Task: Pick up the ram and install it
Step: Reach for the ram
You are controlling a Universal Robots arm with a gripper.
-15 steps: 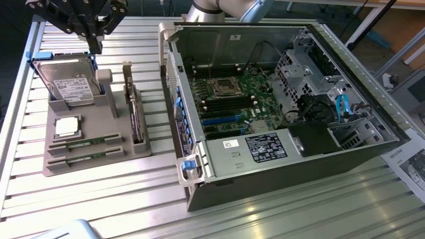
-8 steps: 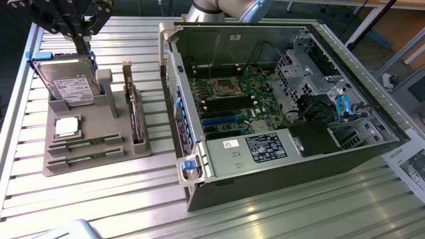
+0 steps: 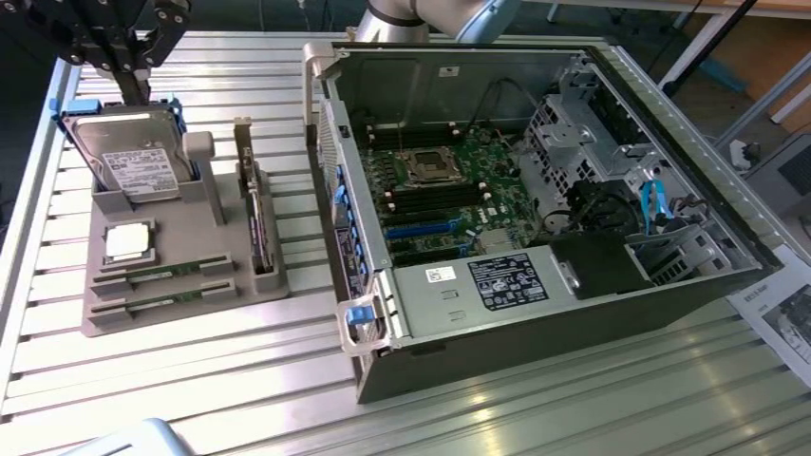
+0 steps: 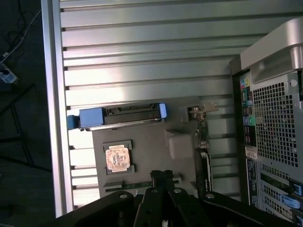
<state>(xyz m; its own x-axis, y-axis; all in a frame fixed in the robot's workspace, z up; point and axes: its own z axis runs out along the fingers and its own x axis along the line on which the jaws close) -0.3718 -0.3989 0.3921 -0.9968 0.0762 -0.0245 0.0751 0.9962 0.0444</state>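
Overhead, my gripper [image 3: 132, 90] hangs with its jaws pressed together on nothing, above 1 grey holder [image 3: 190, 228]. Below the jaws and nearer the camera, the ram [image 3: 162, 275] and its twin [image 3: 165, 302] make 2, each in its own slot, seemingly so an edge stays free to pinch. Sharing the holder: 1 processor [image 3: 128, 242], 1 hard drive [image 3: 133, 161], 1 upright card [image 3: 257, 223]. Well aside of my jaws, 1 computer case [image 3: 533, 351] lies open, its board [image 3: 443, 190] facing up, presumably for reach.

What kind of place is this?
Probably a workshop or lab for building computers: an open computer case lies on a slatted metal table, and a gray stand beside it holds a hard drive and memory sticks.
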